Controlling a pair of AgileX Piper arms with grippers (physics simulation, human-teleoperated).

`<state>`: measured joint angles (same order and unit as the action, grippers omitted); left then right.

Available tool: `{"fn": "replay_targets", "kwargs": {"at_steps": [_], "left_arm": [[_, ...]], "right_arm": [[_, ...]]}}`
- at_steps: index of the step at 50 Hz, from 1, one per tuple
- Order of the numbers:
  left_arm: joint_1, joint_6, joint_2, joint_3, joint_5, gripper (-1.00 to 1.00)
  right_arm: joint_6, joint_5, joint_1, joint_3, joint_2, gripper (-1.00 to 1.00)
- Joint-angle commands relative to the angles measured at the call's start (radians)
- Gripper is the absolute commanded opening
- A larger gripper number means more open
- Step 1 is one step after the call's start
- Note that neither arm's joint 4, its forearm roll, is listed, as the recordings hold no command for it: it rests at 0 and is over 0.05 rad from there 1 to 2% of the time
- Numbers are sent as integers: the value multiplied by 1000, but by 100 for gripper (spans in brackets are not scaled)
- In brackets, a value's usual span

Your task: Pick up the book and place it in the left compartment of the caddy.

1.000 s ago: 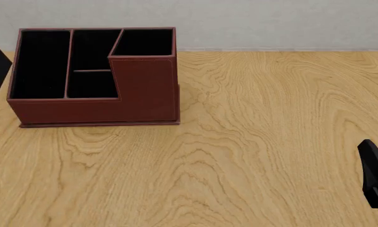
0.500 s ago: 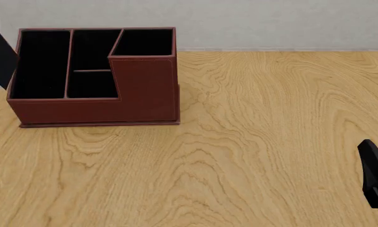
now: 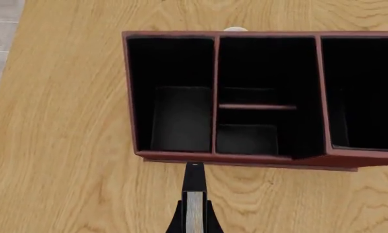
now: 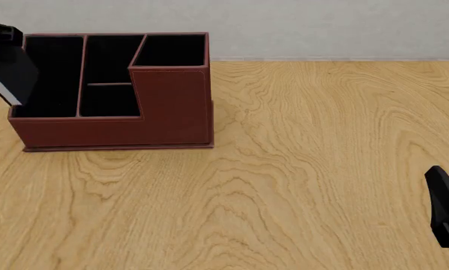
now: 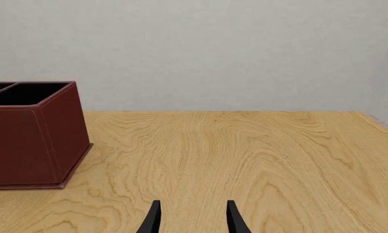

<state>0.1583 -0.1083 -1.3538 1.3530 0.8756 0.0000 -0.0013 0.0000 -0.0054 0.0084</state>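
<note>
The wooden table (image 4: 299,169) fills most of the front view, its pale grain running under everything, with a plain grey wall (image 4: 322,25) behind its far edge. On its far left part stands the caddy (image 4: 172,107), a reddish-brown box with a black lining and a taller raised section at its right end; no brand, label or writing can be read on it or on anything else. The left compartment (image 4: 55,79) runs the caddy's full depth along its left side, and in the left wrist view the same slot (image 3: 174,97) shows dark and bare to its floor. The book (image 4: 10,76), black-covered with a white strip of page edge, hangs tilted in the air over the caddy's left wall, partly overlapping the left compartment's near corner. The left gripper (image 3: 194,208) is clamped on the book, whose white page edge (image 3: 194,216) shows between the two fingers, pointing at the caddy's near wall below the left compartment. The right gripper (image 5: 192,218) sits low over bare table well to the right of the caddy, its fingers spread apart around nothing.
</note>
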Motion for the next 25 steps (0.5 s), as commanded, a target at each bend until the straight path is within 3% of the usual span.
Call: {"fn": "replay_targets", "kwargs": {"at_steps": [1, 25], "left_arm": [[-1, -18, -43, 27, -28, -100], [17, -22, -135, 120, -32, -100]], "right_arm": [[0, 2, 0, 0, -3, 100], [0, 2, 0, 0, -3, 100]]}}
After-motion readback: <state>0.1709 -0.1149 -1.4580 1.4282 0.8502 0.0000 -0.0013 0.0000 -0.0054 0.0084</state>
